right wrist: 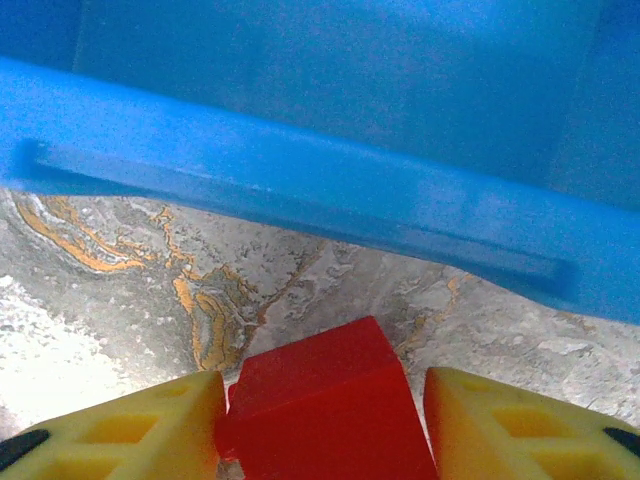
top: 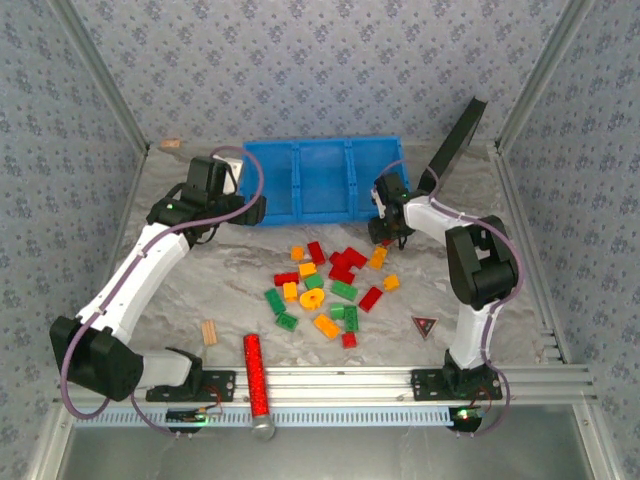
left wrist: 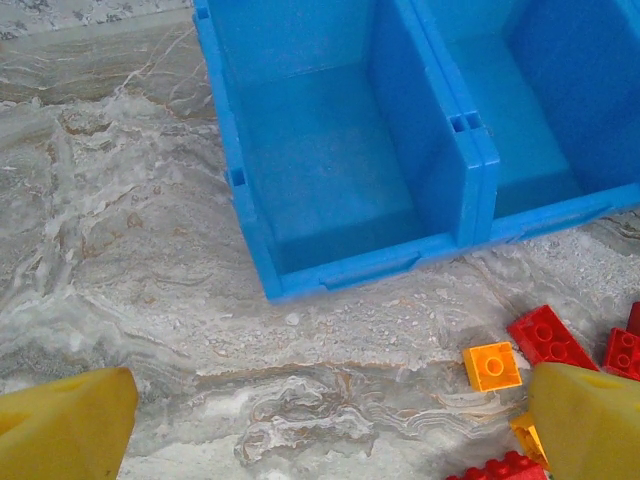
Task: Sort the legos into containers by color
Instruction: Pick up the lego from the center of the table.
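On the marble-patterned table [top: 200, 290], top view: the blue bin [top: 320, 142] with three side-by-side compartments sits at twelve o'clock. The loose bricks [top: 330, 285], red, green and orange, lie scattered at table centre. The left pincer [top: 248, 207] hangs at ten o'clock from the scatter, just beside the bin's near left corner. The right pincer [top: 385, 232] stands at one o'clock from the scatter, close to the bin's near right corner. A red glittery cylinder [top: 253, 375] lies at seven o'clock from the bricks and a small wooden block [top: 209, 333] at eight o'clock. A black panel [top: 455, 140] leans at two o'clock. Left wrist view: the left pincer [left wrist: 330, 385] has its yellow fingers [left wrist: 70, 420] spread wide apart, gripping nothing, above bare table. The bin's front wall [left wrist: 350, 270] is at twelve o'clock, an orange brick [left wrist: 492, 365] at four o'clock, with red ones beside it. Right wrist view: the right pincer [right wrist: 325, 385] is closing on a red brick [right wrist: 330, 430], a yellow finger [right wrist: 130, 430] on each side. The bin's wall [right wrist: 300, 190] runs across at twelve o'clock, near but apart from the brick.
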Available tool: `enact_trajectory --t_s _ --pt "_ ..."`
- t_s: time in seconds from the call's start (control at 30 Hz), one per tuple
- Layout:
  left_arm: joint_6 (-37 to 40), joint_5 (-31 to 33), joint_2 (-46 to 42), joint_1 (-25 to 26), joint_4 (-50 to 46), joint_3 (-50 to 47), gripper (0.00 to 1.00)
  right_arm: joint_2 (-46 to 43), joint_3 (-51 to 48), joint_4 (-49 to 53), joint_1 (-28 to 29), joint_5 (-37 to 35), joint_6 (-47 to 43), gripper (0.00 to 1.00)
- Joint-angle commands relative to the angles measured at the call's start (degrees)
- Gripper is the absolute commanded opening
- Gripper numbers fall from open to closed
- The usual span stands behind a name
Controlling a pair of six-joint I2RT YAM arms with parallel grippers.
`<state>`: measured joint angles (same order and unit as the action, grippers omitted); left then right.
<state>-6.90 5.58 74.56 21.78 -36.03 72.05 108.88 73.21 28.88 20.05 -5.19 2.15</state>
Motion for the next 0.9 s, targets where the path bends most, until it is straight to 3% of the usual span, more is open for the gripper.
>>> enact_trajectory --t_s 0.0,0.43,0.87 --pt "0.72 0.17 -2.12 0.46 -1.21 1.25 1.0 1.81 1.67 3.42 -0.43 -0.34 0.18 0.51" --pt "1.36 0.73 -3.65 0.44 -0.97 -0.24 1.0 0.68 -1.54 5.04 -0.46 0.8 0.9 0.39" --pt "1.21 -0.08 -3.86 0.41 -1.21 -0.16 1.0 -11.53 1.07 8.8 0.86 -1.2 3.25 0.38"
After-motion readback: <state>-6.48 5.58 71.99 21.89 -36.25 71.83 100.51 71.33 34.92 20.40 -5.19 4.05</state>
